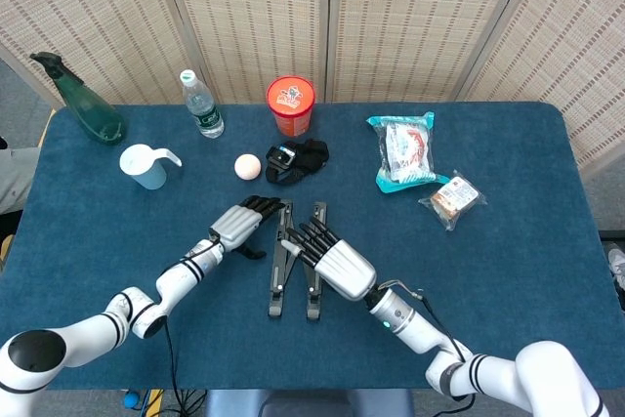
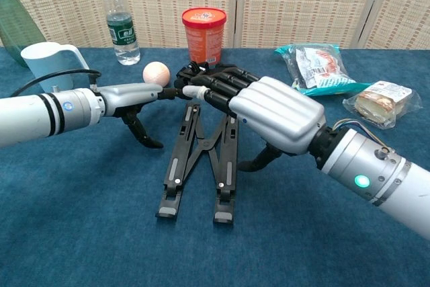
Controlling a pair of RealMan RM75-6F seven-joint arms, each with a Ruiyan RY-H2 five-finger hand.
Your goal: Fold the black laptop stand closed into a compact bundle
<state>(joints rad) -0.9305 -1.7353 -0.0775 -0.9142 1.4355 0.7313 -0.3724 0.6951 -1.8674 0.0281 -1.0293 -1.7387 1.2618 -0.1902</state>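
Right hand [image 1: 337,263], head view: lies over the right rail of the stand [image 1: 280,261], fingers stretched up along it and held above it; no closed grip shows, so it counts as fingers apart. Left hand [image 1: 239,224], same view: beside the left rail near its far end, fingers extended, fingertips at or near the rail top; contact cannot be settled from here. Stand: mid-table on the blue cloth [image 1: 508,241], two rails nearly parallel and just beside one another, a narrow gap left between them. Chest view: right hand [image 2: 269,112] covers the far end of the right rail, thumb propped on the cloth [image 2: 80,233] to the side; left hand [image 2: 138,99] reaches in flat, fingertips meeting the stand [image 2: 180,166] at its top, holding nothing, thumb down on the cloth. Cross links between the rails form a narrow X, not yet flat. Status, by judgement: folding mostly done; remaining, press the rails fully together so the links collapse and the bundle is compact.
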